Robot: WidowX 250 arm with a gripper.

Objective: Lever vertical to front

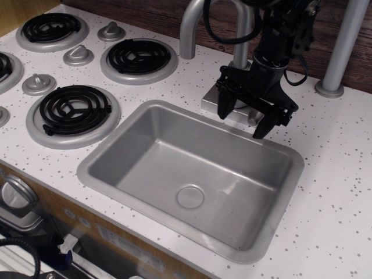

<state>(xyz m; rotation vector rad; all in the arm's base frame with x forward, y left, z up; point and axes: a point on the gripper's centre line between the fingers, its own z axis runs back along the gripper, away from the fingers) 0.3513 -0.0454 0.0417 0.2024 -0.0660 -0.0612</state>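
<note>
— Looking at the feed now: where is your gripper (243, 120)?

— I have it hanging over the back rim of the sink (110, 145), toward the worktop's far edge. Its black fingers (225, 100) are spread wide apart, one to each side of the tap base (216, 99), and they hold nothing.

— And the lever?

— I cannot pick it out cleanly. The black gripper body sits right in front of the tap, so the lever is mostly hidden behind it. I see a small silver-grey bit (253, 118) low between the fingers, just above the sink's back rim, but I cannot tell whether that is the lever or part of the base.

— Is either finger touching it?

— I cannot tell. Both fingertips hang just beside the base plate, pointing down toward the basin.

— What else stands near?

— I see the curved spout pipe (189, 26) rising behind the gripper, at the worktop's far edge, with its open end coming down left of the base. The straight grey pole (344, 43) stands in the far right corner on its round foot, well apart from the gripper. The burners (72, 107) and their knobs (78, 55) fill the left end of the worktop. The drain (190, 197) sits in the sink floor, toward the near edge.
</note>
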